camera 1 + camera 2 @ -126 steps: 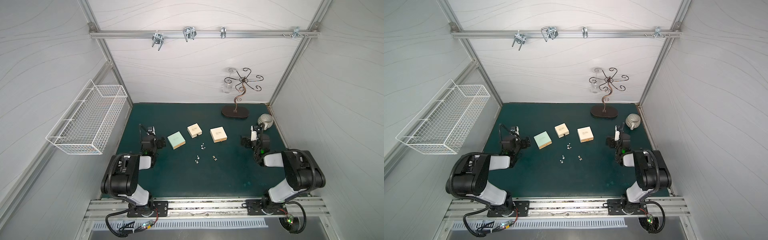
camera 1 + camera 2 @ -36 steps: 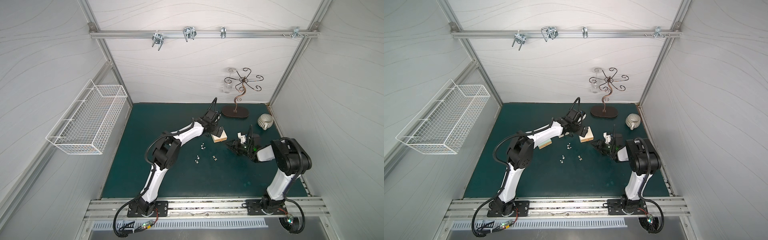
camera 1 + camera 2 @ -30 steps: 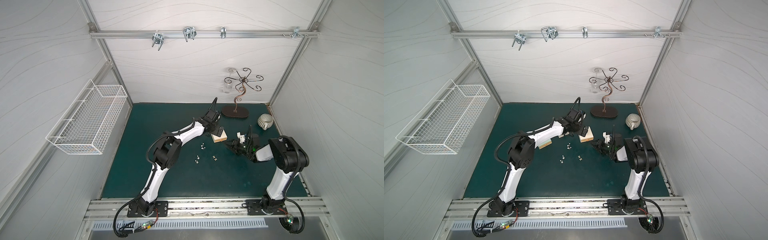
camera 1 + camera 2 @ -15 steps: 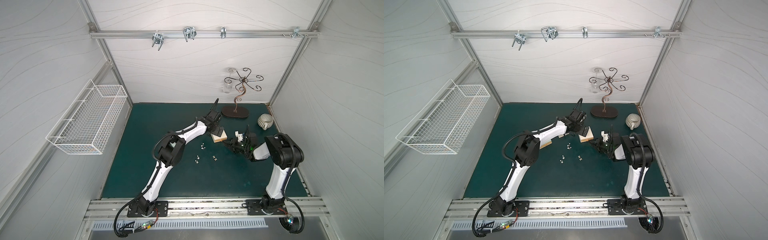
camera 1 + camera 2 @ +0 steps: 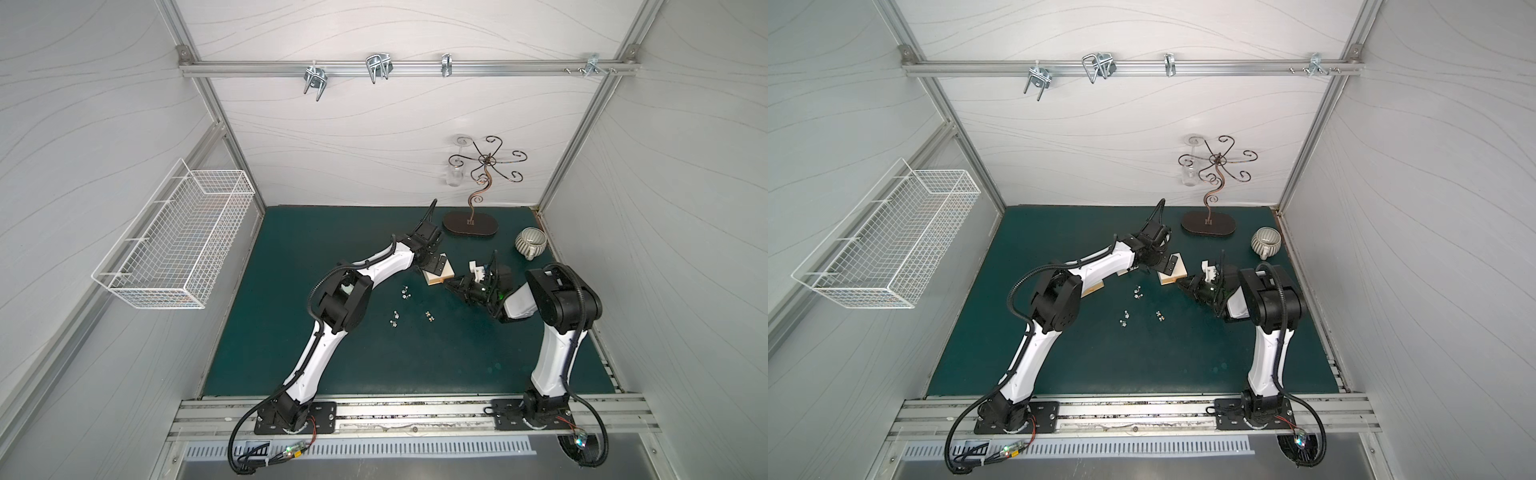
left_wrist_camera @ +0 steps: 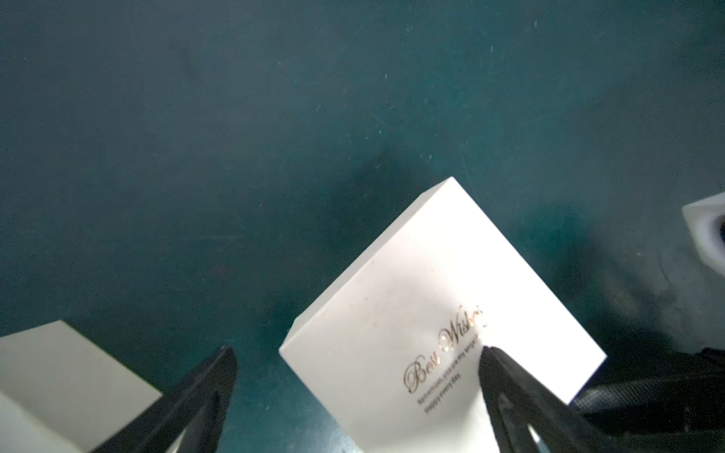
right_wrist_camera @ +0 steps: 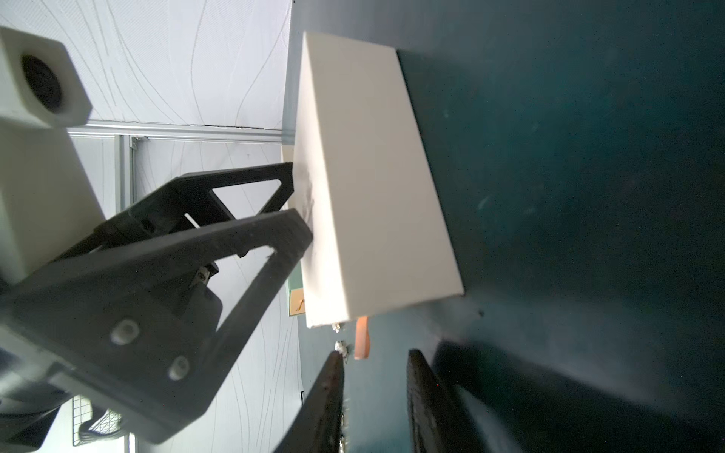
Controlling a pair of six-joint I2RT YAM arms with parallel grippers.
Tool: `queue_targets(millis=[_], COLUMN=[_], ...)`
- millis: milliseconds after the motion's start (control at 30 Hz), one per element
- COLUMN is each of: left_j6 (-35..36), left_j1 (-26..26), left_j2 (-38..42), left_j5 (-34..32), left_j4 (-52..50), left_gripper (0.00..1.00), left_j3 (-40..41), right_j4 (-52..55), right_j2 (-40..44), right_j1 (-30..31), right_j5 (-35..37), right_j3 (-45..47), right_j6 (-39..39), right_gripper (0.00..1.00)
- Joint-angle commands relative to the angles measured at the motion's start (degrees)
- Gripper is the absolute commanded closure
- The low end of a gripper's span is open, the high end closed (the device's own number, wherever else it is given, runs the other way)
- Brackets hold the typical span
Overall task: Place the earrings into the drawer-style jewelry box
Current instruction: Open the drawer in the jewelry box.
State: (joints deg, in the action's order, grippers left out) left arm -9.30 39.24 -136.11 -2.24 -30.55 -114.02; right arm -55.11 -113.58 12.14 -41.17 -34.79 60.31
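Left tool [image 6: 359, 351] spread, tips resting on white square cardboard drawer box [image 7: 372, 176]. Right tool [image 7: 374, 355] narrowly parted, gripping nothing, just short of box's orange pull tab [image 7: 361, 341]. Tiny silver stud earrings [image 5: 405, 293] loose on dark-green counter [image 5: 374, 353], 7 o'clock of box.

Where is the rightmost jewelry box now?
Right of table centre in both top views, the rightmost jewelry box lies under the left gripper, with the right gripper facing it.

Earrings [image 5: 405, 294] before jewelry box [image 5: 444, 274], stand [image 5: 469, 226] behind it, cup [image 5: 530, 243] to its right
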Motion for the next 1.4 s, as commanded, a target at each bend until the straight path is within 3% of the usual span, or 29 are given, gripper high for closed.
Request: queue_targets(millis=[0,267,533,1167,1367], left_j6=[-0.8,-0.9,-0.9,-1.5,-1.6], left_j1=[-0.4,-0.5,-0.6,-1.0,-1.0], left_j2=[-1.9,-2.1,-2.1,-2.1,-2.1], left_j5=[0.6,1.2,1.2,1.3,1.4], left_j4=[-1.0,-1.0,-1.4,-1.9,-1.8], left_gripper=[0.01,0.01,0.01,0.01,0.01], left_j3=[-2.7,-2.7,-2.8,-2.6,-2.5], right_j4=[-1.6,-3.9,-5.4,0.8,1.9], right_j2=[-2.0,-4.5,-5.9,-3.7,-4.2], right_j1=[0.7,1.1,1.4,1.9,1.9], right_j5=[0.1,0.3,0.0,-0.2,-0.3], right_j3=[-0.7,-1.5,-2.1,-1.5,-2.5], right_j6=[1.4,3.3,4.3,1.0,0.7], right_gripper=[0.71,0.73,0.80,0.81,0.88])
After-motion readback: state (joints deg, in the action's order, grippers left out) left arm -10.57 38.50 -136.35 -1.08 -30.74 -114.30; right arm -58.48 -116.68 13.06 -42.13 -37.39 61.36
